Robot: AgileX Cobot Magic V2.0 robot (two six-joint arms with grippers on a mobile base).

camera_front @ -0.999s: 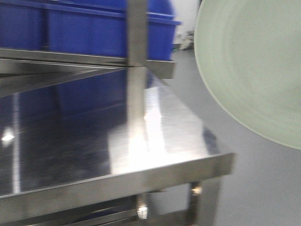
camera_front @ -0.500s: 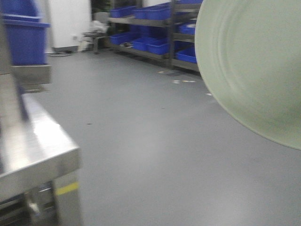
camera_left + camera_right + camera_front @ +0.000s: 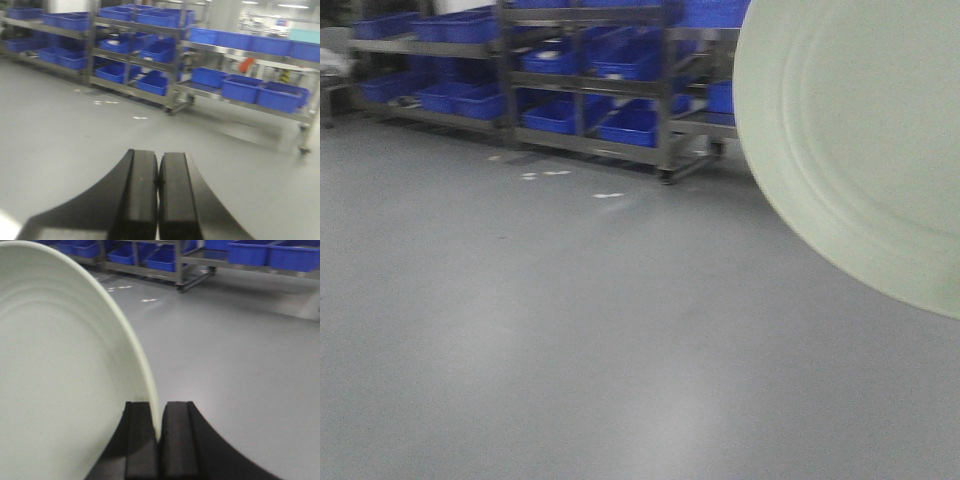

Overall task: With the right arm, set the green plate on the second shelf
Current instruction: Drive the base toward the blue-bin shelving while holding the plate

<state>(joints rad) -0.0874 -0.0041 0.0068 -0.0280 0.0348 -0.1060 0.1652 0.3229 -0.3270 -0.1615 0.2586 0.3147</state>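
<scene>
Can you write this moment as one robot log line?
right gripper: shut on green plate | left gripper: shut, empty | placement: not yet done

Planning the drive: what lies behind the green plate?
Grey floor and racks of blue bins show beside the green plate; anything directly behind it is hidden.

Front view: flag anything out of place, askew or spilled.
A few white scraps lie scattered on the grey floor before the bin racks; they look like litter. The green plate stands on edge, pinched in the right tool.

Blue bins (image 3: 632, 125) on steel racks (image 3: 667, 100)
</scene>
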